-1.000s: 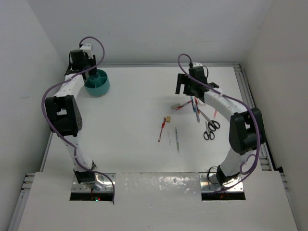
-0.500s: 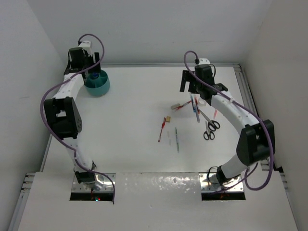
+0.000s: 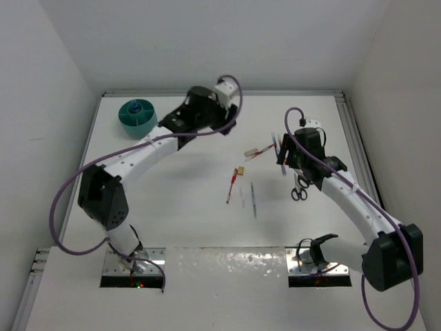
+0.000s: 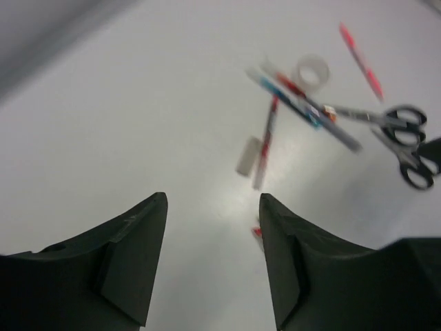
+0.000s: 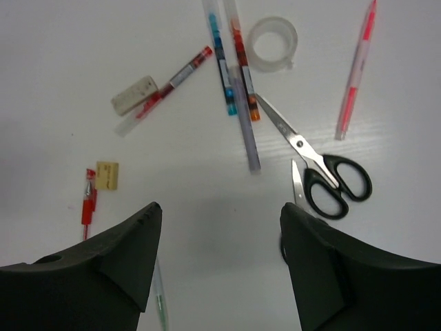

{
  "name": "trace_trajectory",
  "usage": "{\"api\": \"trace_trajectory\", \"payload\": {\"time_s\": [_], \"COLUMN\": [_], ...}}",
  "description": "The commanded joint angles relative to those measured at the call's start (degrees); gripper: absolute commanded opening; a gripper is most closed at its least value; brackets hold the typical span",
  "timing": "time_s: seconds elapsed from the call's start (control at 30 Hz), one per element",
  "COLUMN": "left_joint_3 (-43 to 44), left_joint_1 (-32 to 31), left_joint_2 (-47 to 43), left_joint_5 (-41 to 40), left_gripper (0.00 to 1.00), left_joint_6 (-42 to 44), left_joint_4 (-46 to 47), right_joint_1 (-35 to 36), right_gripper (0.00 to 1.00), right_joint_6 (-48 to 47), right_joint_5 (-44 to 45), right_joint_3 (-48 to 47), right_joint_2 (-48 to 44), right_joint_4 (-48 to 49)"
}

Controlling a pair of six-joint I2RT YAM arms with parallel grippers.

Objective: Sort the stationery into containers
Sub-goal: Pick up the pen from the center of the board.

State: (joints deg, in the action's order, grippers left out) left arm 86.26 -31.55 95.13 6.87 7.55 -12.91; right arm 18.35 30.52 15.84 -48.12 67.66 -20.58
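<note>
The round teal tub stands at the back left with the blue-capped bottle inside it. My left gripper is open and empty, raised over the middle back of the table. My right gripper is open and empty above the stationery. Below it lie the white tape roll, black-handled scissors, a blue pen, a grey pen, a pink pen, a red pen and the tan eraser.
A white eraser lies beside the red pen. Another red pen and a thin grey-green pen lie nearer the table's middle. A metal rail runs along the right edge, and white walls close the back and sides.
My left arm has swung from over the teal tub to the middle back of the table, leaving the blue-capped bottle showing in the tub. My right gripper has moved nearer and to the right.
</note>
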Motion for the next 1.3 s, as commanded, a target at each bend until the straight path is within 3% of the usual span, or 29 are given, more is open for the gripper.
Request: {"api": "trace_trajectory", "payload": {"time_s": [0.0, 0.17, 0.47, 0.83, 1.0, 1.2, 1.23, 1.27], "left_joint_3": [-2.94, -3.28, -7.33, -7.25, -5.23, -4.87, -4.78, -4.52], "left_joint_1": [-3.76, -8.17, -12.92, -14.94, -14.42, -12.84, -12.75, -12.57], "left_joint_2": [6.62, 11.47, 16.13, 21.41, 25.01, 27.65, 27.65, 27.56], "left_joint_5": [-1.68, -5.90, -8.79, -16.18, -19.62, -16.90, -16.63, -16.54], "left_gripper": [0.55, 0.53, 0.53, 0.52, 0.41, 0.12, 0.00, 0.00], "left_joint_6": [-6.93, -12.91, -15.63, -19.76, -22.31, -23.28, -23.20, -23.28], "left_joint_4": [-7.57, -9.33, -7.31, -6.43, -11.95, -14.78, -14.95, -15.48], "right_joint_1": [0.20, 0.81, 1.69, 1.78, 1.78, 1.78, 1.78, 1.78], "right_gripper": [0.70, 0.69, 0.69, 0.69, 0.69, 0.70, 0.70, 0.70], "right_joint_6": [4.01, 6.74, 9.82, 11.40, 11.40, 10.52, 10.26, 9.91], "right_joint_5": [2.88, 4.12, 4.47, 5.96, 6.75, 9.47, 9.83, 10.09], "right_joint_3": [2.85, 8.47, 13.75, 18.50, 19.20, 19.73, 19.56, 19.12], "right_joint_2": [-4.98, -9.82, -13.51, -18.88, -20.54, -23.27, -23.53, -23.89], "right_joint_4": [-1.39, -2.62, -6.66, -9.21, -10.53, -11.24, -11.24, -11.33]}}
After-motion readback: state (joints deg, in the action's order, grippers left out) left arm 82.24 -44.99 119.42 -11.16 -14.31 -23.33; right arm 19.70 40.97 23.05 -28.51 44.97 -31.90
